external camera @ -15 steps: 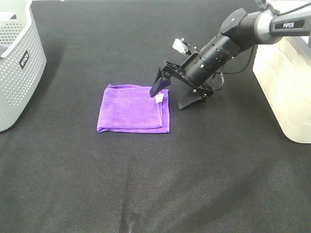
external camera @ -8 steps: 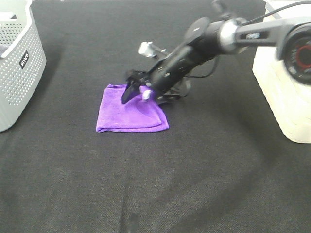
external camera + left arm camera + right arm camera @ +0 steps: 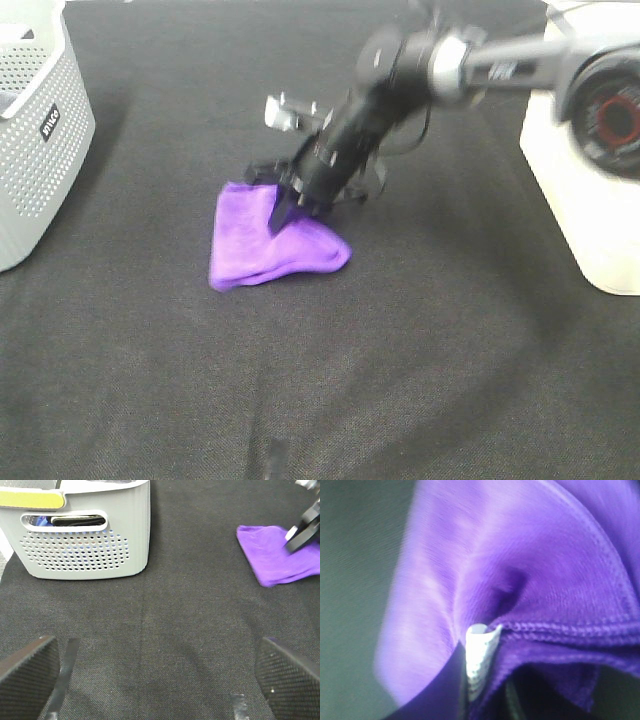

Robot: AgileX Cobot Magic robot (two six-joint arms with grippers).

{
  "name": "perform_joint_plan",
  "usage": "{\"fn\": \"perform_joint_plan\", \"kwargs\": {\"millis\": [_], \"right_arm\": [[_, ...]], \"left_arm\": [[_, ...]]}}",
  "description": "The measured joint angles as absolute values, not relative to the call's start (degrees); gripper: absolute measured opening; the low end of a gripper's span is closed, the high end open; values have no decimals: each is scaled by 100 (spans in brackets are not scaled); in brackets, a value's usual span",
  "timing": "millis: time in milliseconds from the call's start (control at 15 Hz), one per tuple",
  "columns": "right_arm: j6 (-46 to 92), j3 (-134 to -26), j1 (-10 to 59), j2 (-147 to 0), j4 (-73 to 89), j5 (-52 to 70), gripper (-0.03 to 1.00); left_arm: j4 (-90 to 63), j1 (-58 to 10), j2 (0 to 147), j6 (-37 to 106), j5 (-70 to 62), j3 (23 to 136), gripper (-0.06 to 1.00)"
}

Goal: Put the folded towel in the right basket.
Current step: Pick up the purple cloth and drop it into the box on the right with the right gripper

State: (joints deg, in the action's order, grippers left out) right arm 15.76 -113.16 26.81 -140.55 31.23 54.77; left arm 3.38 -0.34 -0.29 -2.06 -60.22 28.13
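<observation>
Exterior high view shows the right hand (image 3: 287,205) clenched on the far edge of the towel (image 3: 270,250), a little toward 10 o'clock from the middle of the table (image 3: 400,380). The purple cloth is bunched up under the hand, and its near part rests on the table. On the right wrist view a white fingertip (image 3: 479,655) presses into a fold, so I judge the grasp as made. This is the pick-up step, with the carrying not yet begun. The right basket (image 3: 585,220) stands at 3 o'clock, well apart. The next move calls for a lift high enough to clear its rim, then travel toward 3 o'clock. The left hand (image 3: 160,675) is released, fingers wide apart, near the grey basket (image 3: 85,550).
</observation>
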Motion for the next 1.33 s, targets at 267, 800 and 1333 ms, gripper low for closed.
{"fn": "perform_joint_plan", "kwargs": {"millis": [267,800,1333], "right_arm": [[1238,-12215,1272,-12542,2733,6658,12],[1037,-12284,-1593,-11711,1117,6933,12],[796,-12284,-1742,-11940,980,6984,86]], "left_arm": [[338,-34,-29,-206,-6022,2813,99],[338,-34,-29,-206,-6022,2813,99],[338,-34,-29,-206,-6022,2813,99]]}}
